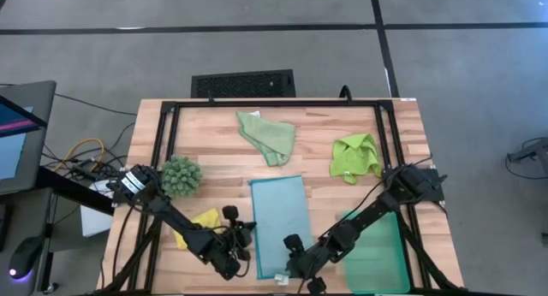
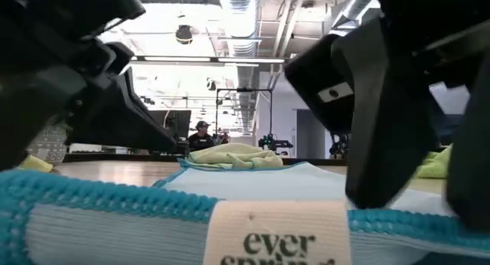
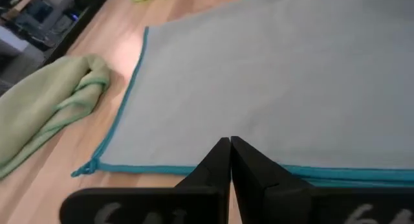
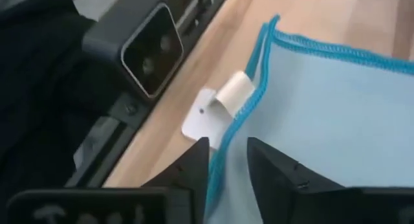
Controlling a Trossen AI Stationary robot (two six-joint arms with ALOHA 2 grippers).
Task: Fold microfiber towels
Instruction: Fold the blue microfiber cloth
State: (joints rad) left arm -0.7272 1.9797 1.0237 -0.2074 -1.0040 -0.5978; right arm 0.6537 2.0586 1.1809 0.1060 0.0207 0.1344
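Centrally, the wooden table is seen from above, with the arms reaching in from the left and right edges. A teal tray is set at about 4 o'clock, partly under the right arm. The light blue towel is laid flat as a long rectangle just below the centre, its hem and white label at the 6 o'clock end. The pale sage green towel is bunched at 12 o'clock, and the lime green towel is crumpled at about 2 o'clock. A dark-green fuzzy clump sits at 9 o'clock, and the yellow towel is found at about 7 o'clock, partly covered by the left arm.

The left gripper is held at the blue towel's left side about halfway along, fingers pressed together. The right gripper is placed at the towel's labelled corner, fingers parted with the teal hem between them.
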